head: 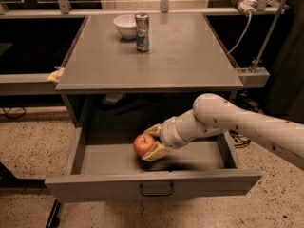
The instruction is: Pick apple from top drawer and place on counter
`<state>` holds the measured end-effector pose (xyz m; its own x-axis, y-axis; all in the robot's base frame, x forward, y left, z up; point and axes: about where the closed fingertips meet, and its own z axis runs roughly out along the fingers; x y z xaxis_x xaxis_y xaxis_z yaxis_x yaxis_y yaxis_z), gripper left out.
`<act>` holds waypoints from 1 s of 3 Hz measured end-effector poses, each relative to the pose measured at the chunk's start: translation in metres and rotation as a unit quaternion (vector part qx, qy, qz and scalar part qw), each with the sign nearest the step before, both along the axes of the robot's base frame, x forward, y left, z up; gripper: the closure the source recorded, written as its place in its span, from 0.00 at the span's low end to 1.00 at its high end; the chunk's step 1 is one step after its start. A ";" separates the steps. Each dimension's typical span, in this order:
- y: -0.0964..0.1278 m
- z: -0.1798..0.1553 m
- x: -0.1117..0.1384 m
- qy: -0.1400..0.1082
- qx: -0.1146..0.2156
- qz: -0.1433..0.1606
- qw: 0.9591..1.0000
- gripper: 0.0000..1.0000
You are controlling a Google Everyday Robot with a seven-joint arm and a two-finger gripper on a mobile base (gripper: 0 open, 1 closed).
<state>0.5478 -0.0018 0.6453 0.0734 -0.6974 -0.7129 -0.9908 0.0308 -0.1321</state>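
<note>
The red apple (143, 144) sits inside the open top drawer (152, 186), near its middle. My gripper (153, 142) reaches into the drawer from the right on a white arm. Its tan fingers (156, 151) lie on either side of the apple, one behind it and one in front, closed around it. The apple appears slightly above the drawer floor. The grey counter (156, 56) lies above the drawer.
A white bowl (125, 25) and a tall drink can (141, 32) stand at the back of the counter. A cable and a post stand at the right. Speckled floor surrounds the drawer.
</note>
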 end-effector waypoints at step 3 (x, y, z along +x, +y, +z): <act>-0.066 0.147 -0.016 0.017 -0.007 -0.080 0.997 1.00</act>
<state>0.5321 -0.0677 0.7928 -0.0644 -0.7078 -0.7034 -0.9772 0.1878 -0.0995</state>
